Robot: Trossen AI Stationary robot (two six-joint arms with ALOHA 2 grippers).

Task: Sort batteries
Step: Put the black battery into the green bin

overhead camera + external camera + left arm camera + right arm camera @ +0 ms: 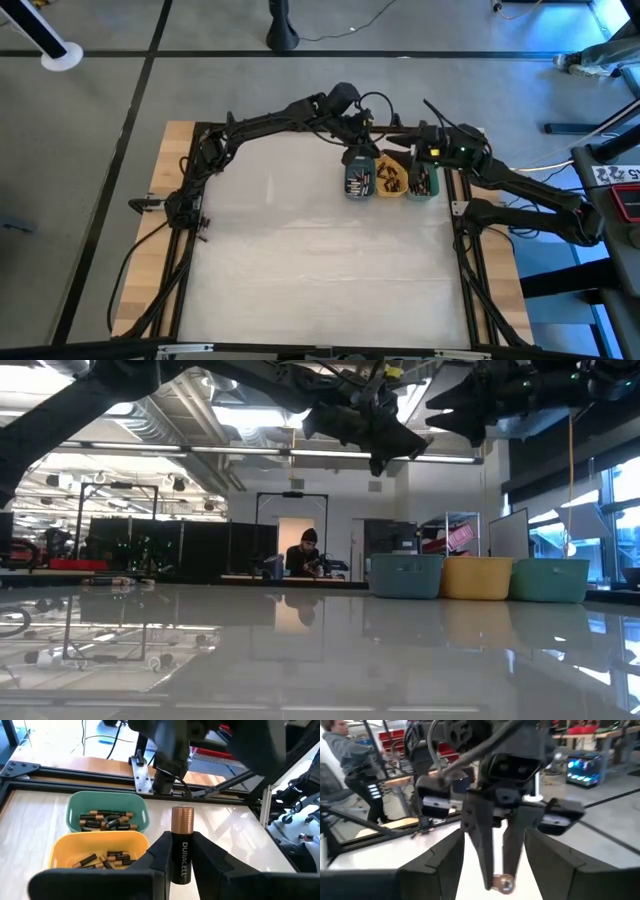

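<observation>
Copper and black, one battery [182, 842] sits clamped between the two fingers of the left end effector [181, 857], held up in the air with its copper end sticking out. On the bench [320, 270], at about one o'clock, three trays stand in a row. The yellow tray [100, 845] and the green tray [107, 806] hold more batteries [106, 820]. The right end effector [495, 845] waits above the trays with its fingers apart, facing the left one.

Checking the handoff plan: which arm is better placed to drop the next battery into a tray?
Left, probably. Its claw is shut on a battery above the trays; the right claw looks open and empty.
</observation>
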